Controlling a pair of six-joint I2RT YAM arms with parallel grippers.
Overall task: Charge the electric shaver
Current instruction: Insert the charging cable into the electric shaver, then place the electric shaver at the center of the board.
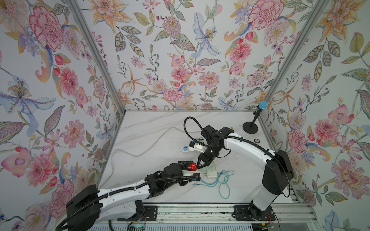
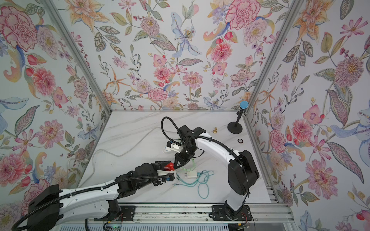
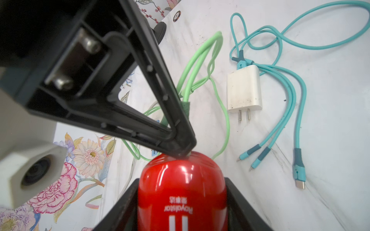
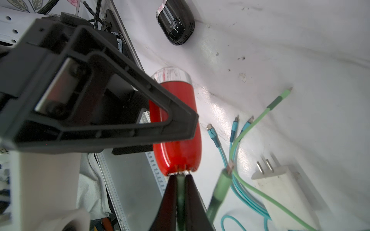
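The red electric shaver [image 1: 192,166] [image 2: 170,166] [image 3: 180,176] [image 4: 176,144] is held well above the table, with my left gripper [image 1: 188,167] [image 3: 181,196] shut on its body. My right gripper [image 1: 198,166] [image 2: 175,167] [image 4: 181,177] is shut on a green cable connector [image 4: 181,192]. That connector's tip presses against the shaver's rounded end. The green cable [image 1: 212,166] [image 3: 200,66] trails from there across the table. Whether the connector sits inside the port is hidden by the fingertips.
A white charger plug [image 1: 210,175] [image 3: 244,88] with a teal multi-head cable [image 1: 224,184] lies right of the shaver. A power strip [image 1: 186,149] sits behind under the right arm. A black shaver [image 4: 175,26] lies on the table. A microphone stand [image 1: 250,127] stands at the back right.
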